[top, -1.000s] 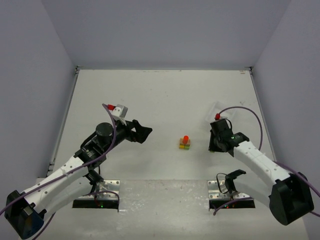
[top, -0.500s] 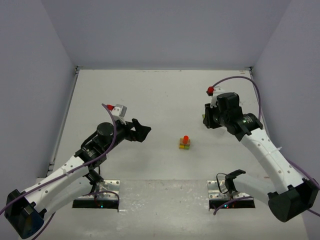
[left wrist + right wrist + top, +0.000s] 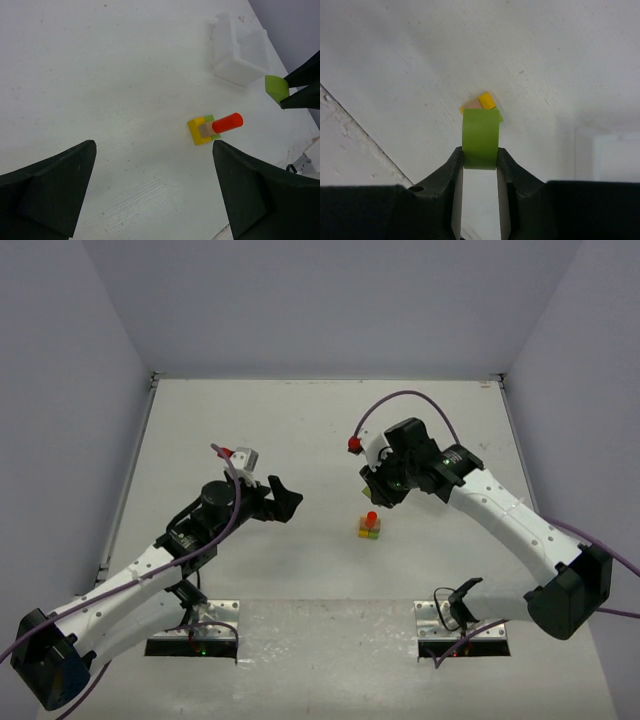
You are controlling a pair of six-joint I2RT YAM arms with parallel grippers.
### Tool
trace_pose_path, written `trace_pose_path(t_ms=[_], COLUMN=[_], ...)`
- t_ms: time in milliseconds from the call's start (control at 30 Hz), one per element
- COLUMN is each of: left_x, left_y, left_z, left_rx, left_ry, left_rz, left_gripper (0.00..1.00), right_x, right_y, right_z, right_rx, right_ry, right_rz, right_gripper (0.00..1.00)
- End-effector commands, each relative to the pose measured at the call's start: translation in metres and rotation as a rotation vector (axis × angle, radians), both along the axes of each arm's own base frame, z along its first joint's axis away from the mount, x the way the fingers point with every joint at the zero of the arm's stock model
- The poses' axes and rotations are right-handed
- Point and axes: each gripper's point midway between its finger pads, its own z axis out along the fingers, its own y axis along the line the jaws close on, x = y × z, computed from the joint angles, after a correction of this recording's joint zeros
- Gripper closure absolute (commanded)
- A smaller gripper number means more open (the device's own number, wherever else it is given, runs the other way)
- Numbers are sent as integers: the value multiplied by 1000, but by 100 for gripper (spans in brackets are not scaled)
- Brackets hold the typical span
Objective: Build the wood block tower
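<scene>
The tower stands mid-table: yellow, tan and lime green wood blocks at the bottom and a red-orange cylinder upright on top. My right gripper is shut on a lime green block. It holds the block in the air just beyond the tower, not touching it. In the right wrist view this block hides most of the tower. The held block also shows in the left wrist view. My left gripper stands open and empty, well left of the tower.
A white square tray sits on the table beyond the tower, to its right; its corner shows in the right wrist view. The table's near edge runs at the lower left of that view.
The right arm has swung left from the tray side to just beyond the tower, carrying the lime green block. The left arm has barely shifted and stays open.
</scene>
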Motion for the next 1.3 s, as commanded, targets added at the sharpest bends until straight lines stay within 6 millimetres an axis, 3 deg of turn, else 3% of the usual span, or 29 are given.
trace_pose_path(t_ms=[0, 533, 1267], left_x=[9, 10, 8], left_y=[-1, -2, -6], left_z=[27, 23, 26], left_rx=[-30, -13, -15], left_ry=[-61, -56, -65], left_rz=[18, 8, -19], left_gripper=[0, 0, 0], right_x=[0, -8, -16], right_y=[3, 2, 7], right_z=[-2, -40, -56], right_rx=[-15, -122, -150], right_ry=[-54, 5, 37], right_rz=[135, 253, 391], right_gripper=[87, 83, 77])
